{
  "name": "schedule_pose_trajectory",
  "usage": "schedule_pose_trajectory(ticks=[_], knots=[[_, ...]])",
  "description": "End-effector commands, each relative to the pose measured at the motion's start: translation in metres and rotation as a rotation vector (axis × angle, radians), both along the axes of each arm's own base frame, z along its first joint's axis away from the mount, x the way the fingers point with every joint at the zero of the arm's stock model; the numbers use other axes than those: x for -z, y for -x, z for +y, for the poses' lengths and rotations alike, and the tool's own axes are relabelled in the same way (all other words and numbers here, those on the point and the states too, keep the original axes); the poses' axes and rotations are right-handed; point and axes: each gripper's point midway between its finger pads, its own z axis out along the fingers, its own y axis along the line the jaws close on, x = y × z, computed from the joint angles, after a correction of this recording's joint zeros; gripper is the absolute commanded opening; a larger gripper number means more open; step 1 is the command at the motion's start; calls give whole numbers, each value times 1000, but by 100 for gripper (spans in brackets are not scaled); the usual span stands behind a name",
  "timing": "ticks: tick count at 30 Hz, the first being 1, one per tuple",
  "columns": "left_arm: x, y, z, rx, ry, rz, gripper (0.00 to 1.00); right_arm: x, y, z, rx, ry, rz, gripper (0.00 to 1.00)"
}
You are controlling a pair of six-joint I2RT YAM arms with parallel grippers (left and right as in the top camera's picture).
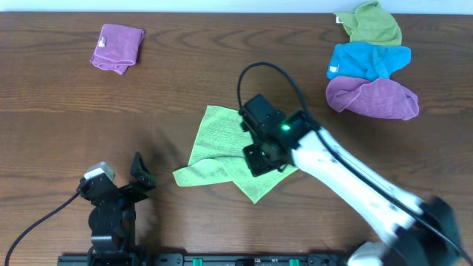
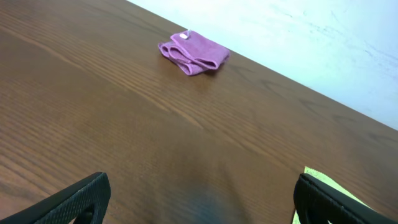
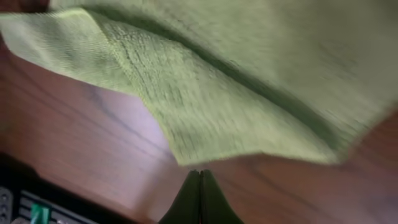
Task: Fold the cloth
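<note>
Cloth first: the lime-green cloth (image 1: 218, 140) lies on the bench (image 1: 59, 125) at mid-table, partly doubled over. 1 flap reaches out to the left at its near side and 1 corner points toward the robot. Its long axis runs from the left flap across to the right side.

The right pincer (image 1: 260, 159) hangs directly over the cloth's near-right portion. In the right wrist view the right pincer's (image 3: 200, 193) 2 fingers are pressed together with no fabric visible between them. The cloth's (image 3: 249, 81) loose edge sits just beyond their tip, with bare wood showing under it. That view is blurred, so I cannot tell whether the tip touches the fabric.

The left pincer (image 1: 142, 174) sits well apart, near the front-left of the bench. In the left wrist view its (image 2: 202, 208) fingers are spread wide over bare wood, and only a sliver of the green cloth (image 2: 320, 179) shows at the right edge. The right arm is plainly the nearer one, so the next fold probably falls to it. The move would turn on catching that near edge and carrying it across the long axis.

No container shows. A folded purple cloth (image 1: 118, 48) rests at the far left. At the far right, 3 bunched cloths are stacked together: green (image 1: 377, 22), blue (image 1: 368, 60) and purple (image 1: 373, 97).
</note>
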Motion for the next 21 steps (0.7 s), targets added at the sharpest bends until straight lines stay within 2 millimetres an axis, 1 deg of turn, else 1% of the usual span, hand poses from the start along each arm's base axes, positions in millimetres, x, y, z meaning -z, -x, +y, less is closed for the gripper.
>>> schedule_pose_trajectory(ticks=[1,3,4,6,7,8,9,10,11,12,13,14,16,17,19,21], knots=[[11,0,-1,5,0,23,95,-49,3,-22,76,-18,-178,2],[11,0,-1,4,0,22,95,-63,16,-30,71,-55,-223,2],[11,0,-1,3,1,20,95,-66,24,-35,85,-73,-236,2],[9,-2,-6,23,53,5,95,-64,37,-45,124,-97,-237,2],[9,-2,-13,48,102,2,95,-60,44,-50,136,-106,-230,10],[10,-3,-24,90,176,0,95,-55,53,-53,131,-119,-214,34],[11,-2,-39,153,267,8,95,-51,64,-55,120,-140,-188,64],[10,0,-59,243,382,20,95,-49,74,-55,110,-170,-160,86],[9,3,-73,305,457,34,95,-50,80,-53,108,-195,-141,99],[7,3,-77,321,488,31,95,-52,88,-51,102,-226,-118,99],[6,2,-73,298,484,22,95,-54,92,-49,93,-250,-106,99],[3,0,-70,273,519,6,95,-59,97,-48,82,-280,-98,99],[-9,-3,-67,259,552,-44,95,-64,102,-48,74,-306,-97,99],[-14,-4,-67,265,549,-64,95,-66,103,-49,74,-313,-105,99],[-16,-5,-68,269,548,-72,95,-68,102,-49,74,-320,-118,99],[-17,-3,-74,310,551,-69,96,-68,101,-51,78,-313,-127,99]])
